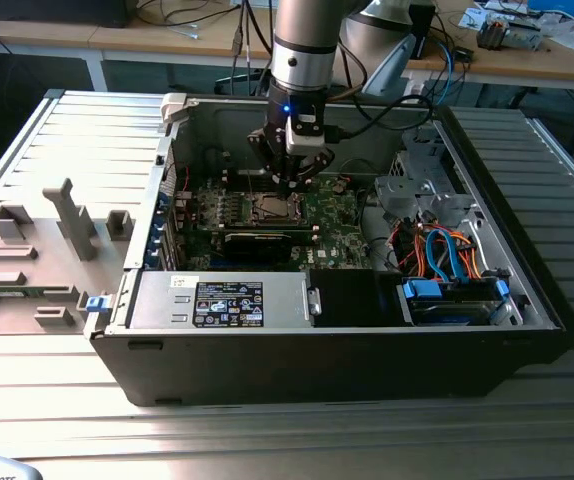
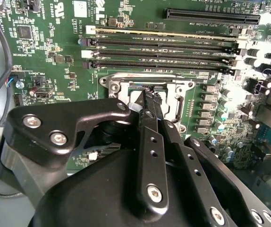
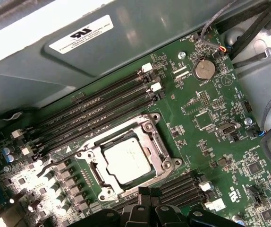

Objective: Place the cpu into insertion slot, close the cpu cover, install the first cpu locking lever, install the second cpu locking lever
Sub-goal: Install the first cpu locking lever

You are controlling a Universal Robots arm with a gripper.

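Over insertion slot (image 3: 96,166), end effector (image 2: 147,98) (closed); cpu (image 3: 126,161) seated inside.

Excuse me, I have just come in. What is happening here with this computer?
A robot arm reaches into an open computer case, with its hand low over the motherboard. In the first wrist view, the cpu sits in the insertion slot, and the cpu cover seems to lie flat around it. In the second wrist view, the hand's tip is at the slot's edge. Whether the cover is locked down, I cannot tell.
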